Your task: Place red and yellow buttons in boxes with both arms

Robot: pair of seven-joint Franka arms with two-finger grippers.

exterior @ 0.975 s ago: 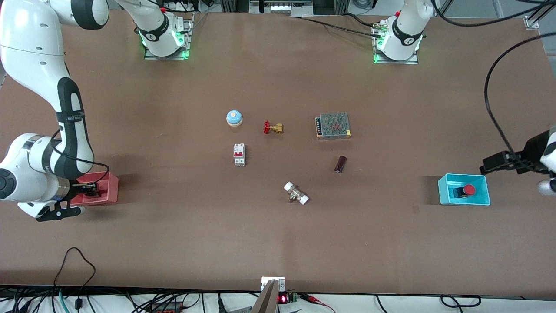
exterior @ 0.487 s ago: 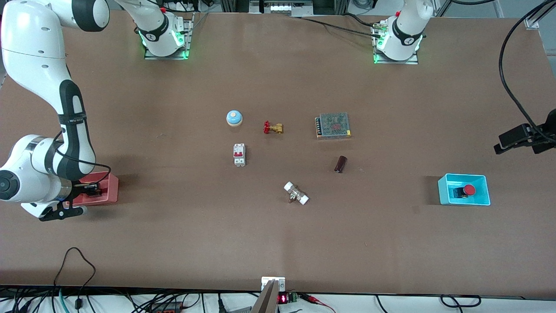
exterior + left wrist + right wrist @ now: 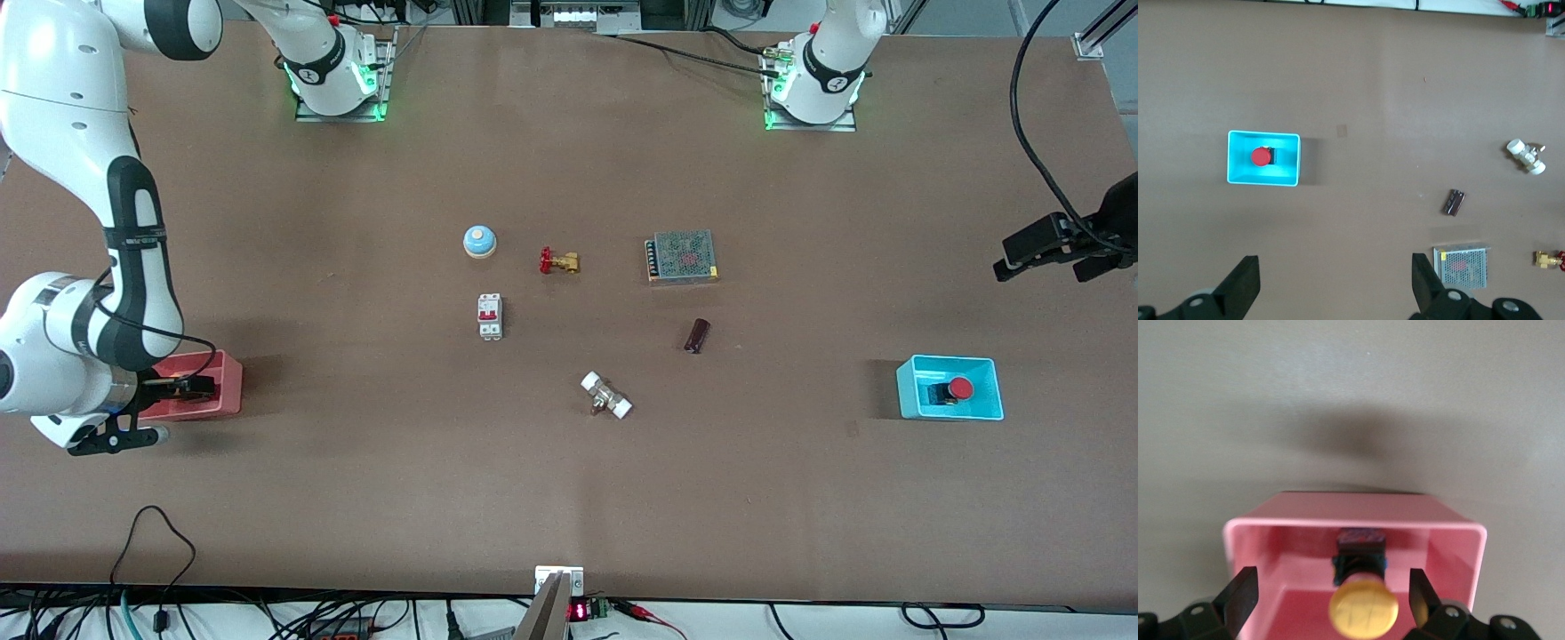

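Observation:
The red button [image 3: 958, 388] lies in the cyan bin [image 3: 907, 393] at the left arm's end of the table. My left gripper [image 3: 1036, 249] is open and empty, up in the air over bare table beside that bin. The left wrist view shows the cyan bin [image 3: 1238, 175], the red button [image 3: 1260, 157] and my left gripper [image 3: 1335, 287]. My right gripper [image 3: 182, 388] is open over the pink-red bin [image 3: 227, 391]. In the right wrist view the yellow button [image 3: 1363, 608] rests inside the pink-red bin [image 3: 1358, 520], between the spread fingers of my right gripper [image 3: 1331, 600], untouched.
Mid-table stand a blue-and-white bell [image 3: 479, 241], a brass valve with red handle [image 3: 558, 261], a metal power supply [image 3: 682, 256], a white circuit breaker [image 3: 490, 316], a dark cylinder [image 3: 697, 335] and a white fitting [image 3: 606, 396].
My left gripper has drawn away from the cyan bin toward the robots' side, leaving the red button inside. My right arm has shifted slightly; its gripper stays over the pink-red bin.

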